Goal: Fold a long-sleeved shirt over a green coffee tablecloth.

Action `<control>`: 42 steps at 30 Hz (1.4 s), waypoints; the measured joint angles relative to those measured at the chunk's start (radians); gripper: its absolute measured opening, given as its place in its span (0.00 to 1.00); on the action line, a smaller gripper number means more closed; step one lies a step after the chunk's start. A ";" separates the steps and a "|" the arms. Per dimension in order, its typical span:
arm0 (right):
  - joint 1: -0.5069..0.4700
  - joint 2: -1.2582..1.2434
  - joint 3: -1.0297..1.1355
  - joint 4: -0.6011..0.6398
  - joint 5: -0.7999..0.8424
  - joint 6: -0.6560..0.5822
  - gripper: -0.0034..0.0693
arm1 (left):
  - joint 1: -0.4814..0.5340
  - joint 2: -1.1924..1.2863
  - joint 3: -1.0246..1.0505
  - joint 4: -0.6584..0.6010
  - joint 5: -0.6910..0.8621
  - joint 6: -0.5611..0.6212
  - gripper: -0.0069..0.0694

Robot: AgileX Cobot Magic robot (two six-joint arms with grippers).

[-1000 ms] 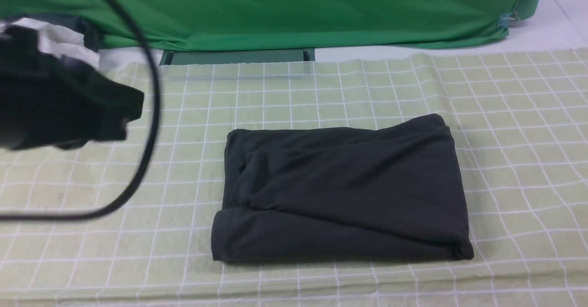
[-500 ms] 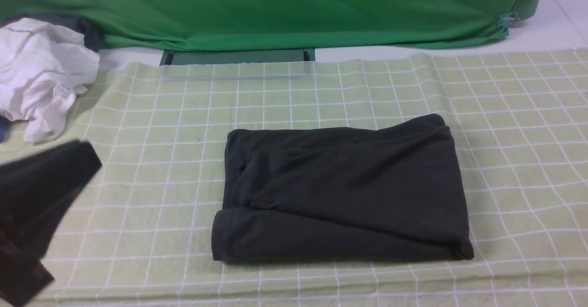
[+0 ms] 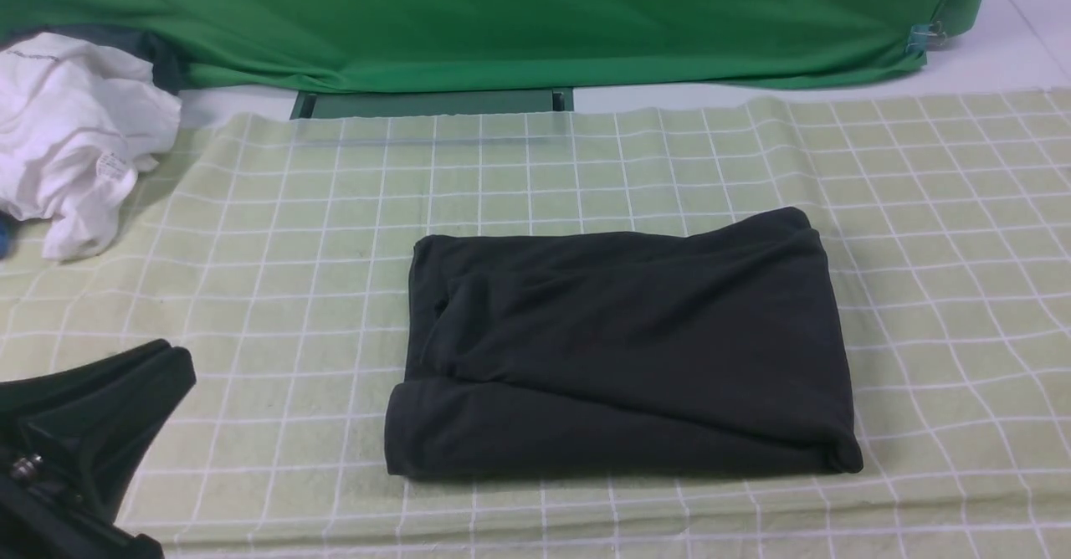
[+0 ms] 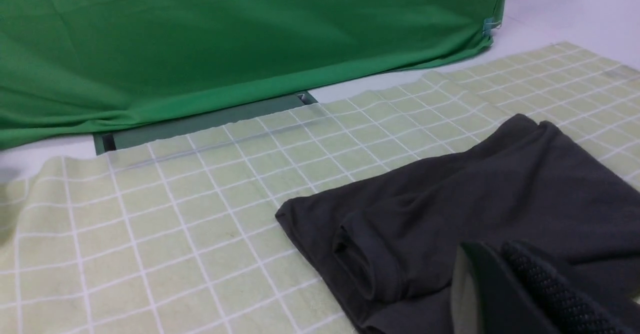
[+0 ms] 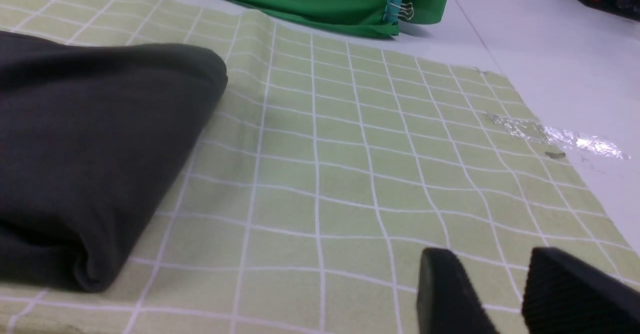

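The long-sleeved shirt [image 3: 623, 350] lies folded into a dark rectangle in the middle of the green coffee tablecloth [image 3: 293, 233], its print hidden. My left gripper [image 3: 171, 366] hovers high above the table at the near left corner, to the left of the shirt and apart from it. The left wrist view has its fingers [image 4: 545, 284] pressed together with nothing in them, in front of the shirt [image 4: 450, 209]. In the right wrist view my right gripper [image 5: 492, 269] stands open and empty over bare tablecloth [image 5: 350, 174], off the shirt's [image 5: 90, 149] right edge. The front view does not take in the right gripper.
A crumpled white garment [image 3: 67, 141] lies at the far left. Bright green fabric [image 3: 502, 15] hangs along the back, held by a binder clip [image 5: 397, 9]. A strip of clear tape [image 5: 550, 136] holds the tablecloth's right edge to the white table [image 5: 550, 64].
My left arm has dropped from the upper left to the near left corner, uncovering the white garment. The shirt has not moved.
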 joint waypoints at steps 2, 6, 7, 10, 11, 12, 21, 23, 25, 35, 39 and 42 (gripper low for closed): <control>0.000 0.000 0.000 0.000 0.000 0.000 0.37 | 0.000 -0.002 0.014 0.027 -0.013 0.000 0.15; 0.000 0.000 0.000 0.000 0.000 0.000 0.37 | 0.024 -0.049 0.057 0.061 -0.026 -0.022 0.15; 0.000 0.000 0.000 0.000 0.000 0.000 0.37 | 0.039 -0.076 0.072 0.069 -0.028 -0.030 0.15; 0.000 0.000 0.000 0.000 0.000 0.000 0.37 | 0.107 -0.176 0.137 0.100 -0.032 -0.036 0.15; 0.000 0.000 0.000 0.000 0.000 0.000 0.37 | 0.138 -0.216 0.162 0.111 -0.033 -0.036 0.15; 0.000 0.000 0.000 0.000 0.000 0.000 0.37 | 0.178 -0.263 0.187 0.123 -0.034 -0.036 0.15; 0.000 0.000 0.000 0.000 0.000 0.000 0.37 | 0.413 -0.356 0.340 0.173 -0.084 -0.117 0.15; 0.000 0.000 0.000 0.000 0.000 0.000 0.37 | 0.419 -0.356 0.340 0.192 -0.088 -0.144 0.15; 0.000 0.000 0.000 0.000 0.000 0.000 0.37 | 0.413 -0.356 0.340 0.205 -0.069 -0.167 0.15; 0.000 0.000 0.000 0.000 0.000 0.000 0.38 | 0.364 -0.356 0.340 0.212 -0.047 -0.172 0.15; 0.000 0.000 0.000 0.000 0.000 0.000 0.38 | 0.385 -0.356 0.340 0.212 -0.046 -0.172 0.15; 0.000 0.000 0.000 0.000 0.000 0.000 0.38 | 0.391 -0.356 0.340 0.212 -0.046 -0.172 0.15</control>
